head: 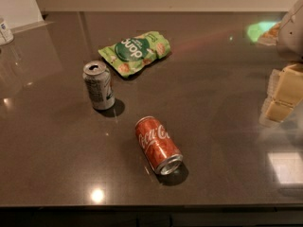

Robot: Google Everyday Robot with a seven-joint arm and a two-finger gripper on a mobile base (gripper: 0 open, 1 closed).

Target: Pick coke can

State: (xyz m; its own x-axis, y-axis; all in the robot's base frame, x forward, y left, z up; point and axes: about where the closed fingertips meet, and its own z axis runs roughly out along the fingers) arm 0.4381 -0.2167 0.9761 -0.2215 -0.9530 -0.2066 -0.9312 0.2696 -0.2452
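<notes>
1. The coke can (158,144) lay on its side on the dark table (213,79), near the front edge
2. A silver can (98,85) stood upright behind it
3. The gripper (283,96) hung at the right edge, well apart; spread or closed, I could not tell

The gripper (280,97) sits at the far right edge of the view, about mid-height, partly cut off by the frame. Its pale cream blocks slant down and to the left (the other, grey-backed finger above them runs out past the upper right corner).
</notes>
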